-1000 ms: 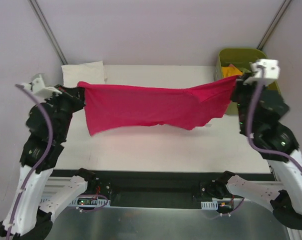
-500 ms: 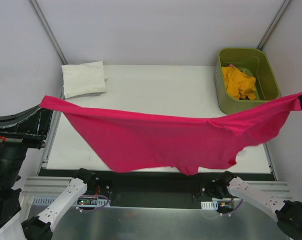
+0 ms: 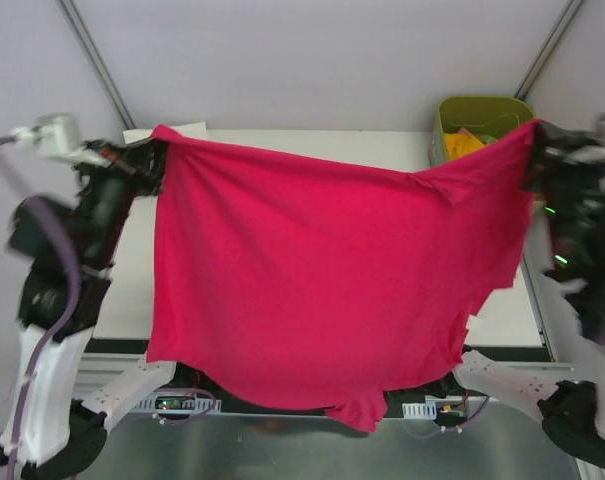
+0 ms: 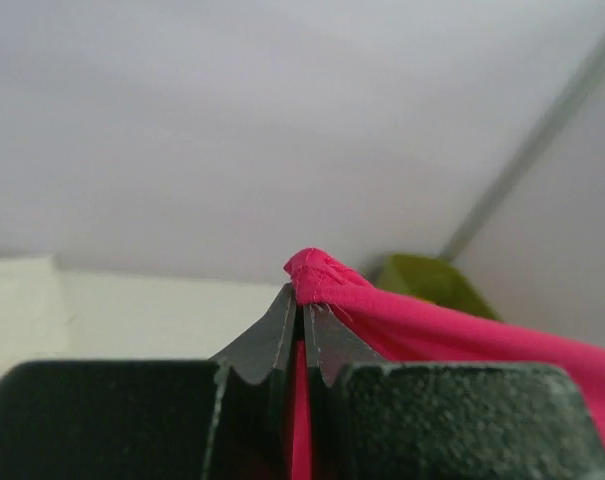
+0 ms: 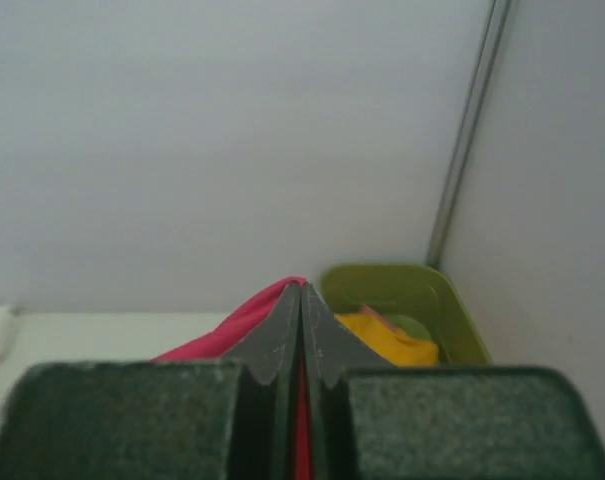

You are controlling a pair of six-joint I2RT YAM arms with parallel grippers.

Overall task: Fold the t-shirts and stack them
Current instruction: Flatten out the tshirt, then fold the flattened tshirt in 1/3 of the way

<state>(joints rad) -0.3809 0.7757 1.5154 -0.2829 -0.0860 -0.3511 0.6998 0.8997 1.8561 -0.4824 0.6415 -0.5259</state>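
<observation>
A magenta t-shirt hangs spread wide in the air between my two grippers, high above the table, its lower edge drooping toward the near edge. My left gripper is shut on its upper left corner, seen pinched in the left wrist view. My right gripper is shut on its upper right corner, seen in the right wrist view. A folded white shirt lies at the table's far left, mostly hidden behind the magenta shirt.
A green bin with a yellow shirt stands at the far right, also in the right wrist view. The white table shows only along its far edge and sides; the shirt hides the rest.
Both arms have swung the shirt up and toward the camera, then back to the far side. The shirt went from a bunched strip to a wide, fully hanging sheet.
</observation>
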